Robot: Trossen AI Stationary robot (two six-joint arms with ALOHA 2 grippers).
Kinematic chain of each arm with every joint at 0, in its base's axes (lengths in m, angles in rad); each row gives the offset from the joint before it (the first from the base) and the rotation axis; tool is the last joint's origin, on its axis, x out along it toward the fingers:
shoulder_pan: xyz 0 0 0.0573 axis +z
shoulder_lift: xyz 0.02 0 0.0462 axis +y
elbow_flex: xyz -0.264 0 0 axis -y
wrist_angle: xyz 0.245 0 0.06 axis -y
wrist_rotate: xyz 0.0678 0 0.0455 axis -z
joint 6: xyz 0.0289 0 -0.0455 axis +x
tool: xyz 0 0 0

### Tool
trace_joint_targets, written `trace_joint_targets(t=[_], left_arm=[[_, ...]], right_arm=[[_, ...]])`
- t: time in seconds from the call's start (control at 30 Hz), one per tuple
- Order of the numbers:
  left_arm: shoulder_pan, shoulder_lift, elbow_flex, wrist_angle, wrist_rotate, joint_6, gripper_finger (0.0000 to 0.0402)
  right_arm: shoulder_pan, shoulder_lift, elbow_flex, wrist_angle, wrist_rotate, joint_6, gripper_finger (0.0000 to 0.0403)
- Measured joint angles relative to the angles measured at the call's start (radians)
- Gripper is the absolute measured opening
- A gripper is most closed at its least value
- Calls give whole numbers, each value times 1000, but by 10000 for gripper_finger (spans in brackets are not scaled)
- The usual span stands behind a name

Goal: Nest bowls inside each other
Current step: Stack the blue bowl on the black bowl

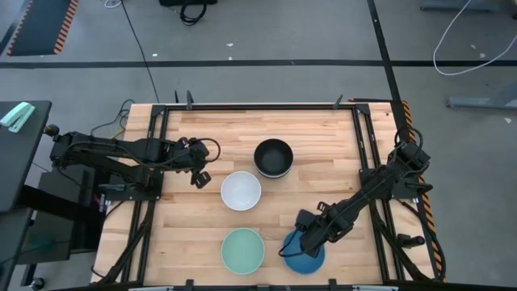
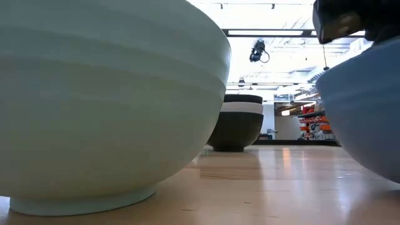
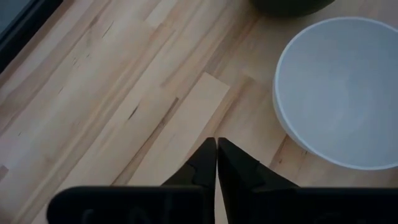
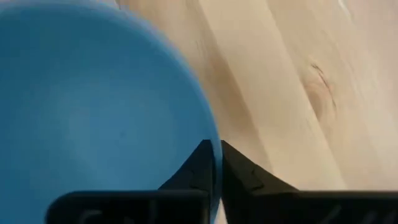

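Observation:
Four bowl spots show on the table. A black bowl [image 1: 273,158] stands toward the far side; in the low view [image 2: 235,122] it shows a white band between dark layers, like a nested stack. A white bowl [image 1: 241,191] [image 3: 339,87] sits mid-table. The mint green bowl [image 1: 243,250] [image 2: 94,106] and the blue bowl [image 1: 307,260] [image 4: 93,112] are at the near edge. My right gripper [image 1: 312,231] [image 4: 216,149] is shut on the blue bowl. My left gripper [image 1: 200,174] [image 3: 216,146] is shut, just left of the white bowl and touching nothing. My right gripper pinches the blue bowl's rim [image 4: 210,127] on its far side, one finger inside the bowl and one outside. The fingers come from above, slanting in from the table's right. Whether the bowl's base is on the table does not show.
The mint bowl stands close to the left of the blue bowl. Bare wood lies on the left half [image 1: 186,234] and along the far edge. Black metal rails [image 1: 363,145] frame the table on both sides.

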Motion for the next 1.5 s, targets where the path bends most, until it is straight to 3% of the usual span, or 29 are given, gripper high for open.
trace_joint_targets(t=[0.5, 0.87, 1.27, 1.5], left_arm=[[0, 0, 0, 30, 0, 1, 16], [0, 1, 0, 32, 0, 1, 29], [1, 1, 0, 39, 0, 28, 17], [1, 2, 0, 48, 0, 29, 28]], right_arm=[[-101, -8, 0, -4, -28, -186, 6], [-212, -117, -2, -37, 14, -332, 5], [-494, -282, 10, -41, 49, -508, 5], [-658, -282, 170, -42, 52, -613, 5]])
